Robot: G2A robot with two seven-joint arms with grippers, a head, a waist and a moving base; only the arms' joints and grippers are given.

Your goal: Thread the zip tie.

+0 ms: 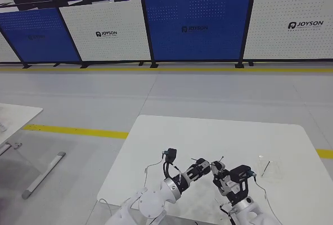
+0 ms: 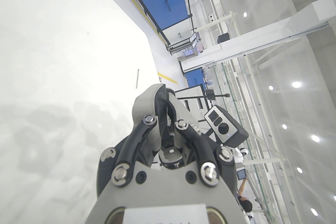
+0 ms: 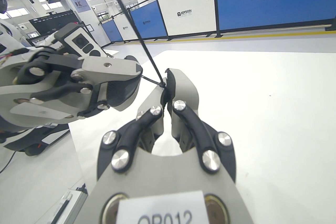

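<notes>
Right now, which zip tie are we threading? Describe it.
At the white table's near edge, left tool and right tool meet. The thin black plastic zip tie in the right tool has its head sticking up and meets another black tie held in the left; a third black tie lies flat, untouched.

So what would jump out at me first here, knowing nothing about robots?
Most likely the black zip tie, sticking up from the right gripper, which is shut on it above the white table. Next, the left gripper close beside it, pinching another black tie that reaches the first, so the two grippers almost meet. A third tie lies farther off on the table.
</notes>
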